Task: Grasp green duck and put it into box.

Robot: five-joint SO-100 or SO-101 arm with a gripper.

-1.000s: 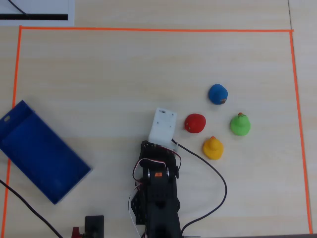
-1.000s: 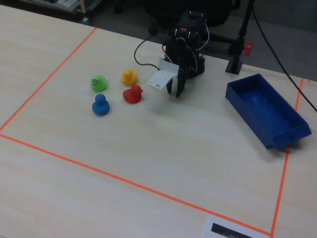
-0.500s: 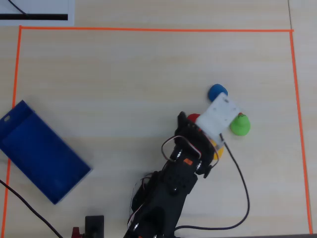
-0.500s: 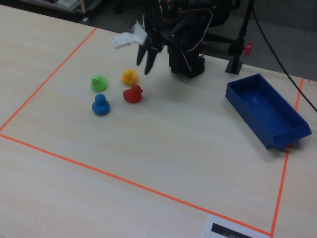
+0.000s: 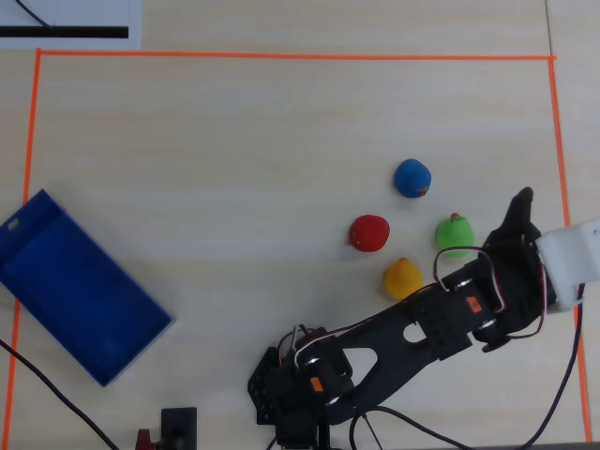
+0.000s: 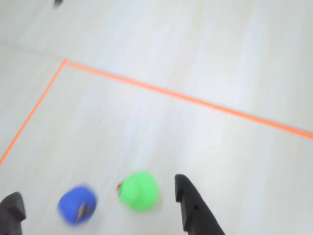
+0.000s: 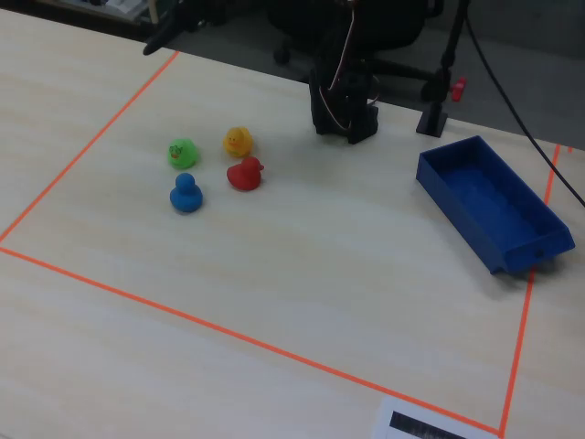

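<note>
The green duck (image 5: pixel 454 234) stands on the table, at the right of a cluster of ducks in the overhead view. It also shows in the wrist view (image 6: pixel 139 191) and the fixed view (image 7: pixel 183 152). My gripper (image 5: pixel 523 217) hovers just right of it in the overhead view. In the wrist view the gripper (image 6: pixel 98 205) is open and empty, and the green duck lies between the fingers, close to the right finger (image 6: pixel 188 203). The blue box (image 5: pixel 80 286) lies far off at the table's left side, at the right in the fixed view (image 7: pixel 494 215).
A blue duck (image 5: pixel 412 178), a red duck (image 5: pixel 369 232) and a yellow duck (image 5: pixel 403 278) stand close to the green one. The blue duck also lies between the fingers in the wrist view (image 6: pixel 77 204). Orange tape (image 5: pixel 281 56) bounds the work area. The arm base (image 5: pixel 300 380) is at the front edge.
</note>
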